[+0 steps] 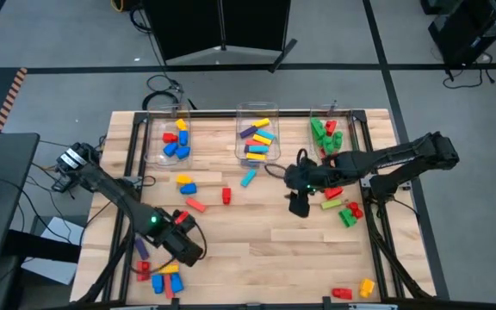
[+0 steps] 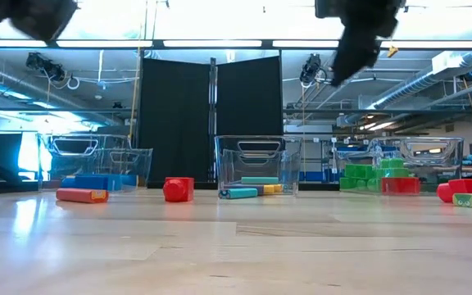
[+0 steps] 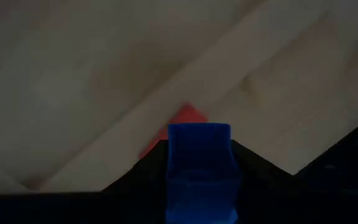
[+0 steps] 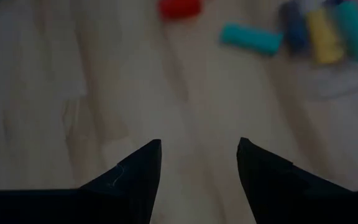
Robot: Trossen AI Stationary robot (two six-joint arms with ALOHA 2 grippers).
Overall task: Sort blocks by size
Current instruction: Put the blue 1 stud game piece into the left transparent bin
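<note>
The blocks lie scattered on the wooden table point(image 1: 257, 250) and in three clear bins at its far edge. My left gripper point(image 1: 188, 248) hangs over the near left part of the table, shut on a blue block point(image 3: 199, 155). A red block point(image 3: 182, 119) lies on the wood below it. My right gripper point(image 1: 300, 203) stands open above bare wood right of centre, with nothing between its fingers point(image 4: 199, 155). A cyan block point(image 4: 250, 37) and a red block point(image 4: 179, 7) lie on the table beyond it. My left gripper pinches the blue block by two opposite sides point(image 3: 173, 158) between its two fingers. The fingers come from above, pointing steeply down. The block's free end point(image 3: 199, 132) sticks out past the fingertips, and the block is lifted clear of the table.
Left bin point(image 1: 175, 142) holds blue, red and yellow blocks, middle bin point(image 1: 258, 138) long ones, right bin point(image 1: 325, 133) green and red. Loose blocks lie in the near left corner point(image 1: 162, 277), before the left bin point(image 1: 186, 184), at right point(image 1: 344, 208) and near right point(image 1: 354, 291).
</note>
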